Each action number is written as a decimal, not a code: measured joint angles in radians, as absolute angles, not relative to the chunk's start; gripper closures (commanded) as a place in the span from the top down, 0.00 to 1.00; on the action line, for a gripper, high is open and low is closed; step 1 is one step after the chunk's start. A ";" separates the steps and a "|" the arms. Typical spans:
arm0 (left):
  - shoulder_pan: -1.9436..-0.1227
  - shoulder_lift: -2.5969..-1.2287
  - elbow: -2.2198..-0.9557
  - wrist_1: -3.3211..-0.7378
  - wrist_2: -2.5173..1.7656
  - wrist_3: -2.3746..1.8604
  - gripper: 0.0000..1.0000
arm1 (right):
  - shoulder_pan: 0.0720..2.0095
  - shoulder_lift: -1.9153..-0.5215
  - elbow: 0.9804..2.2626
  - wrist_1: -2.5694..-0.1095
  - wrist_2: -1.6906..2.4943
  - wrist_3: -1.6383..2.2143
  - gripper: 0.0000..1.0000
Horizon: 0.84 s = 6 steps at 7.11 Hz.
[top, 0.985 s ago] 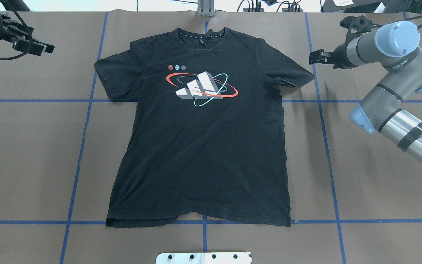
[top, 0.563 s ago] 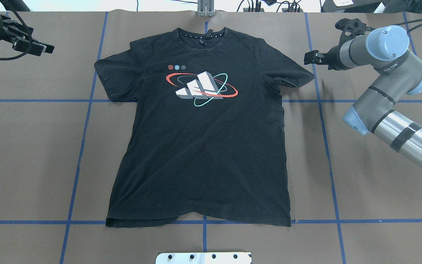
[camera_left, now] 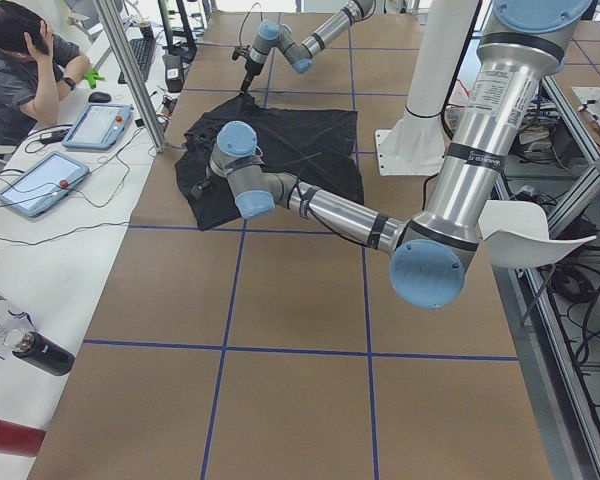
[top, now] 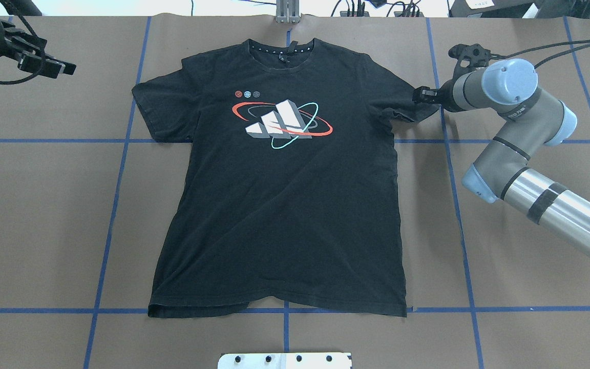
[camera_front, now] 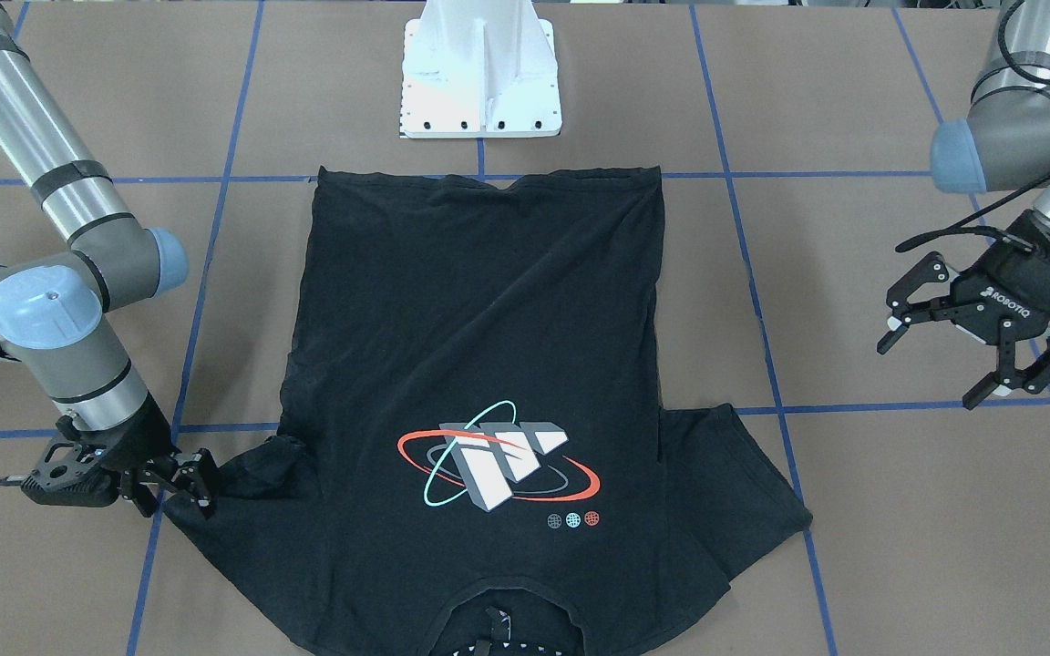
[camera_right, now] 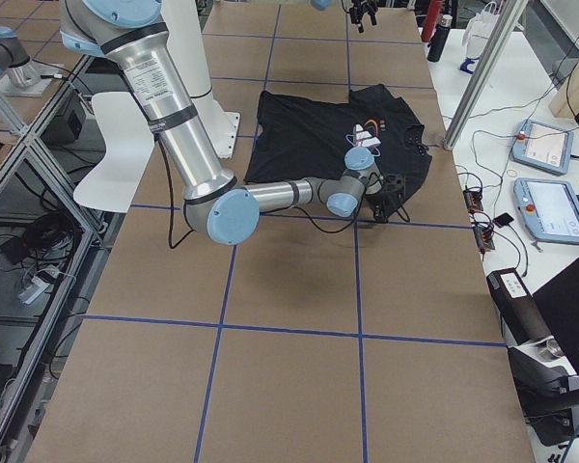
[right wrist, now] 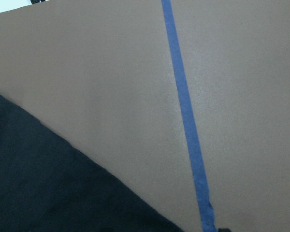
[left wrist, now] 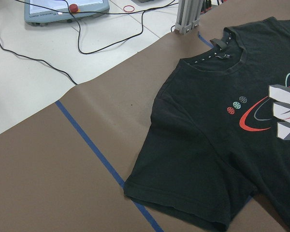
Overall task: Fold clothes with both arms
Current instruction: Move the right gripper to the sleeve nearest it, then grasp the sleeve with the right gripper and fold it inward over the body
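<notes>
Right tool (camera_front: 174, 487), jaws apart, has moved in to the sleeve hem of the shirt (top: 285, 215), which lies flat in the middle of the table (top: 44, 215). Left tool (camera_front: 931, 372) hangs apart, well clear. A sleeve grasp looks near.

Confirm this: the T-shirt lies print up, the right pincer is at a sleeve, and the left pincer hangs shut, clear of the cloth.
The left pincer hangs open, not shut; the exterior front-facing view shows it spread wide. The rest holds: T-shirt print up, right pincer at a sleeve, left clear of the cloth.
</notes>
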<state>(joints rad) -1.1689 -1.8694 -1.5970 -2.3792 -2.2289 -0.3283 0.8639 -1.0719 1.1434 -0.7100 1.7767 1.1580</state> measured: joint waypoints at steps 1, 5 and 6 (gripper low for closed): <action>-1.169 -1.868 -1.597 -2.379 -2.229 -0.328 1.00 | 0.860 -1.073 1.144 -0.711 1.770 1.155 0.00; -1.169 -1.866 -1.598 -2.379 -2.229 -0.329 1.00 | 0.862 -1.075 1.161 -0.710 1.774 1.117 0.00; -1.168 -1.866 -1.598 -2.379 -2.229 -0.330 1.00 | 0.867 -1.076 1.174 -0.714 1.778 1.112 0.00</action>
